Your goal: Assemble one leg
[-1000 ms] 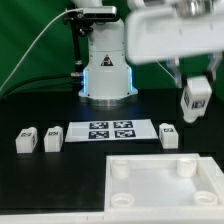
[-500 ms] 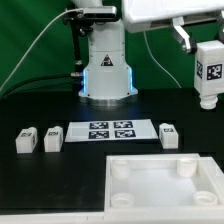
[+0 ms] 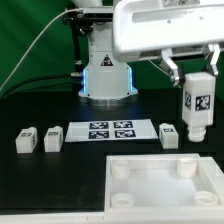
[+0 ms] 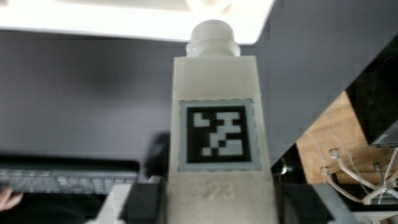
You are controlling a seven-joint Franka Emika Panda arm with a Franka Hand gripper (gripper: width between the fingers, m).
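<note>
Leg (image 3: 197, 108) is clamped in the claw (image 3: 197, 78), held upright in the air at the exterior view's right. The claw's dark fingers (image 3: 171, 67) pinch its upper end, closed on it from both sides. Its black-and-white marker (image 3: 200, 99) faces the exterior camera. The wrist view looks straight down the length of the same leg: the marker is centred on its face and a round peg (image 4: 214, 35) is at the far end, pointing away from the claw. The lower end hangs over the black bench (image 3: 30, 170); cannot tell if it touches anything, but it looks clear.

Just beside and below it in the exterior view, a loose leg (image 3: 168, 134) lies on the bench, close to the end of the marker board (image 3: 110, 130) on the exterior view's right. The marker board lies flat mid-bench with its tags up. Past its other end are a second loose leg (image 3: 52, 137) and a third loose leg (image 3: 25, 140), near each other but apart.

A white square top (image 3: 150, 192) with round corner sockets sits at the front, nearest the exterior camera, apart from the held leg. The robot base (image 3: 106, 72) stands behind the marker board with a blue glow at its foot. A green backdrop (image 3: 30, 40) is behind it.
</note>
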